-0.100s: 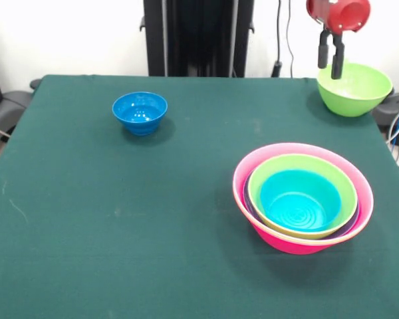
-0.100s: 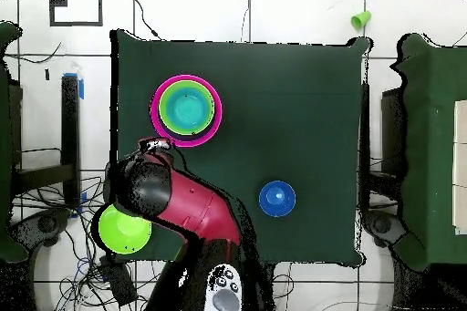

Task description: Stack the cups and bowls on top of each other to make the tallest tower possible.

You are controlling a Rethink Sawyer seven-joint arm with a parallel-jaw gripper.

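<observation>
Front view shows us the tower (image 1: 302, 199): a pink bowl outermost, with a green bowl and a blue one nested inside, well below the jaws on the table (image 1: 120, 219). We see the gripper (image 1: 331, 56) near a green bowl (image 1: 354, 89), jaws open and empty, the bowl standing at the table's corner. A small blue bowl (image 1: 139, 112) stands far to the side. Overhead, a light-green cup (image 2: 360, 21) lies off the table.

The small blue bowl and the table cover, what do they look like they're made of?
The small blue bowl looks like glossy moulded plastic: bright highlights on its rim and faint concentric rings inside. The table cover looks like dark green cloth, perhaps felt: matte, no shine, with pale scuffs and lint marks.
</observation>
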